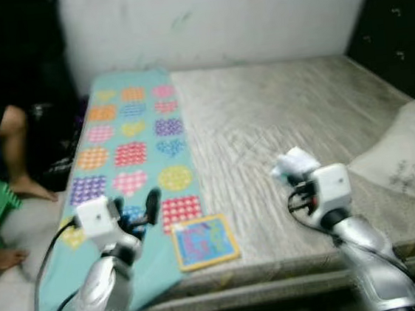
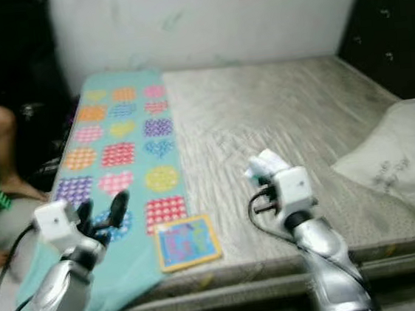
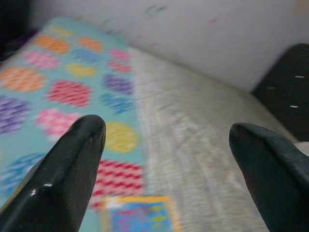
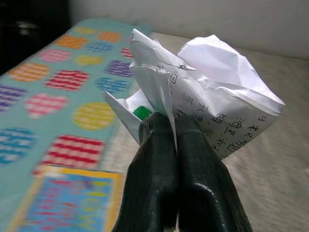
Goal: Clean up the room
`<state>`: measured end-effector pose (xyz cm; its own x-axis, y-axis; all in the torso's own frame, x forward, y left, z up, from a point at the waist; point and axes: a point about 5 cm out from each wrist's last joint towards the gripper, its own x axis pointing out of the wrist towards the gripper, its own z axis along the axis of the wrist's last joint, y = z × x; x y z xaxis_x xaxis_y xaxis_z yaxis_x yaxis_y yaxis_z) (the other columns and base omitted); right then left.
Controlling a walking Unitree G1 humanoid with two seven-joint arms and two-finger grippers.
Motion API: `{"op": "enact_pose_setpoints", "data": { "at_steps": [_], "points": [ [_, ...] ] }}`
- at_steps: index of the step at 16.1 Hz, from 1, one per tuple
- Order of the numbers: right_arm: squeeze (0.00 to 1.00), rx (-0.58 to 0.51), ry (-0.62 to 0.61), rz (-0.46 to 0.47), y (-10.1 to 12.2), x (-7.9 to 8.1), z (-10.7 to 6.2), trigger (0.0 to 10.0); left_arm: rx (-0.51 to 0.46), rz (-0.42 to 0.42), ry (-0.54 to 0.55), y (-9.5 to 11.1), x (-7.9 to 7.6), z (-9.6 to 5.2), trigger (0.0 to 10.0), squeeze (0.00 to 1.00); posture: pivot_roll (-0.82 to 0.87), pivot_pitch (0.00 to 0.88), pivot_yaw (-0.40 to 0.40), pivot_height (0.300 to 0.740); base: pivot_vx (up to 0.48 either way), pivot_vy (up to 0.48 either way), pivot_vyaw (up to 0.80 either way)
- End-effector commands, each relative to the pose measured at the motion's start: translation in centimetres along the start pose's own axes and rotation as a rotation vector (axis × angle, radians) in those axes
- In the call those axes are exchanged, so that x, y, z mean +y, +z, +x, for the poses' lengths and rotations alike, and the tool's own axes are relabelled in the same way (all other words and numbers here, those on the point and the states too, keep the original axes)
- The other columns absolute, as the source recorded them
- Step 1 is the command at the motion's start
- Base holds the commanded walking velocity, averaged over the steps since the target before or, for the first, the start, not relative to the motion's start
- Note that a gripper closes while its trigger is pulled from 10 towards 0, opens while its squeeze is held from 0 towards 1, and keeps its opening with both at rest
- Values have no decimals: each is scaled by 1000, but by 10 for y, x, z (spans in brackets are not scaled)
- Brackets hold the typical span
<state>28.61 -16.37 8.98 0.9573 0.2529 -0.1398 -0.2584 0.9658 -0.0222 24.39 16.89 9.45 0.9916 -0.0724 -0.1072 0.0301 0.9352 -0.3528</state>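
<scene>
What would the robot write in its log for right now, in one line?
right pincer: shut on crumpled paper above bed | left pincer: open, over patterned blanket | picture book: at bed edge

Person (image 1: pixel 2 140) cut off at frame edge; blurred book (image 1: pixel 204 241) cover unreadable.

Left arm (image 1: pixel 99 293) and right arm (image 1: pixel 374 253): silver, rounded shells. White boxy wrist housings. Black looping cables at each. Grippers: two long glossy black fingers (image 3: pixel 63 179).
</scene>
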Motion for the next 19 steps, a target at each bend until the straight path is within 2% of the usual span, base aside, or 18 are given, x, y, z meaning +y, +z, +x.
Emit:
{"op": "enact_pose_setpoints", "data": {
  "at_steps": [1,5,9,16,19],
  "points": [
    [0,-21,-14,-10,5,-2,3,10000,-16,-4,-32,4,-6,7,10000,0,-42,0,-51,740,0,480,0],
    [0,-40,-14,-10,8,0,7,10000,-39,33,-35,10,-8,15,10000,0,-44,0,-39,740,0,480,0],
    [0,-45,-15,-15,8,1,7,10000,-41,34,-27,10,-7,12,10000,0,-44,0,-38,740,0,480,0],
    [0,-76,25,-38,17,9,12,10000,-81,48,-22,18,-11,16,10000,0,-50,0,-40,740,0,0,0],
    [0,-93,31,-41,22,12,14,10000,-117,55,-1,27,-14,21,10000,0,-54,16,-33,740,0,0,800]
  ]
}}
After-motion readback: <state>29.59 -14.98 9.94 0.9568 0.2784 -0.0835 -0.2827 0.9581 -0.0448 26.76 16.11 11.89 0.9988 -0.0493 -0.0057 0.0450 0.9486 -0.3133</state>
